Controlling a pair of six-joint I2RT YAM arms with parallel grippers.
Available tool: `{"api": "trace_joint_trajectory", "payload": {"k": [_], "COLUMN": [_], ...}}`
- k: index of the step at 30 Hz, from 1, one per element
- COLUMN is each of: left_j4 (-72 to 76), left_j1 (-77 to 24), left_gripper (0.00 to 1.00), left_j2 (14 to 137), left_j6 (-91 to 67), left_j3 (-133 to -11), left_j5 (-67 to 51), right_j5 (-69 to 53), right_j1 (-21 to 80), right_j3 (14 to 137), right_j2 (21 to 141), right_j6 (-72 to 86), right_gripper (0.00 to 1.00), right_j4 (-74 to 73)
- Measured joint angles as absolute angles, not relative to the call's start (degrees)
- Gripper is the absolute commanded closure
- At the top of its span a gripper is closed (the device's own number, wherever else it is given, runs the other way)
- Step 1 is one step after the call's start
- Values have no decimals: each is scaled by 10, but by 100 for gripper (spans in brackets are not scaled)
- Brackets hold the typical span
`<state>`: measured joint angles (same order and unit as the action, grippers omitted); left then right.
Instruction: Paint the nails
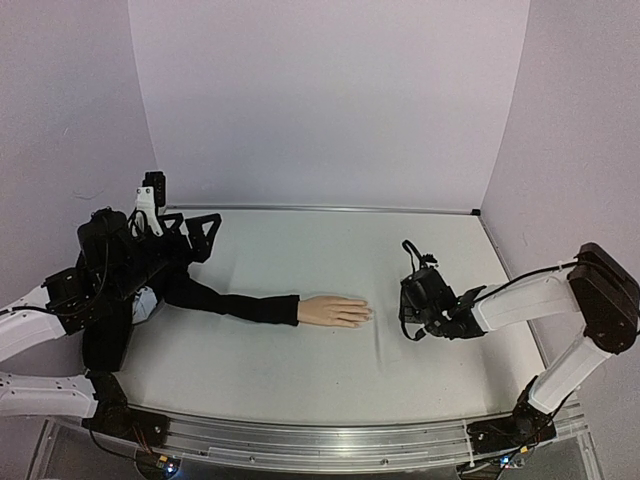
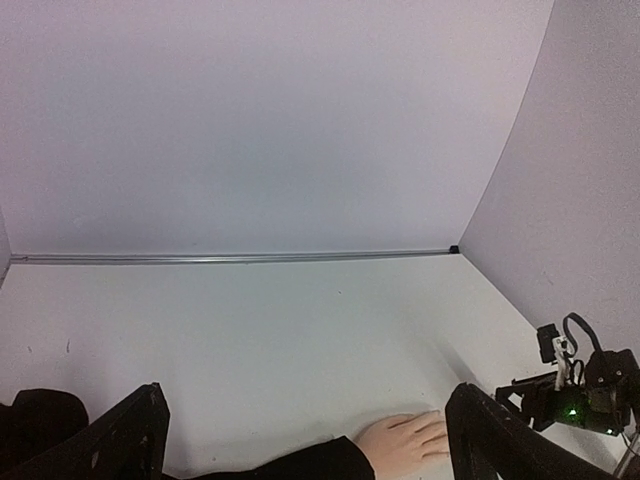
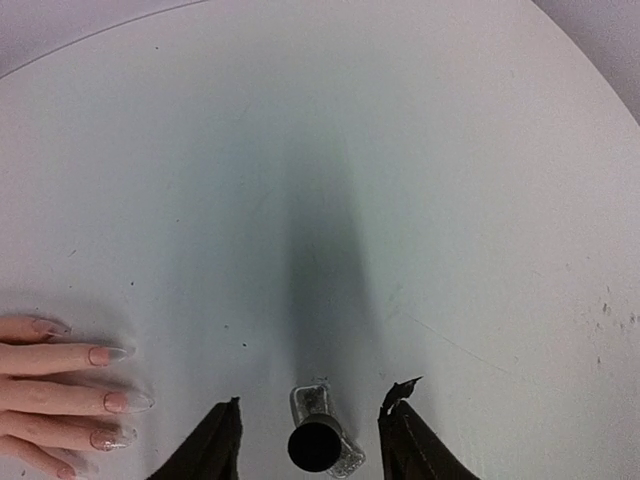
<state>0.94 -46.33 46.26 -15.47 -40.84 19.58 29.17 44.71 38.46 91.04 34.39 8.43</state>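
Jaws of the left gripper (image 1: 203, 235) stand fully apart around nothing, at 9 o'clock on the white table (image 1: 300, 380) in the top view. Beside it a long black sleeve (image 1: 235, 300) runs toward 3 o'clock and ends in a pale flesh-coloured mannequin hand (image 1: 335, 311), which lies flat near the table's middle. Its long, pointed, pinkish nails (image 3: 100, 355) aim at 3 o'clock. Beyond them the right gripper (image 1: 415, 305) hangs partly spread. A small clear glass bottle with a round black cap (image 3: 320, 445) stands upright between its fingers, touching neither.
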Motion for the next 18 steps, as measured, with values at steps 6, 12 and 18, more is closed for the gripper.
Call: {"api": "trace_joint_trajectory", "payload": {"k": [6,12,18], "left_j4": [-6,-17,-45], "left_j1": [-463,-424,-302], "left_gripper": [0,0,0], "left_j2": [454,454,453], "left_j6": [-149,-148,-150], "left_j3": [-409,-414,-441], "left_j5": [247,303,292], "right_j5": [299,292,285], "right_j1": [446,392,313], "right_j3": [386,412,415], "right_j2": [802,621,464], "right_j6": [339,303,250], "right_gripper": [2,2,2], "right_j4": [12,-53,-109]}}
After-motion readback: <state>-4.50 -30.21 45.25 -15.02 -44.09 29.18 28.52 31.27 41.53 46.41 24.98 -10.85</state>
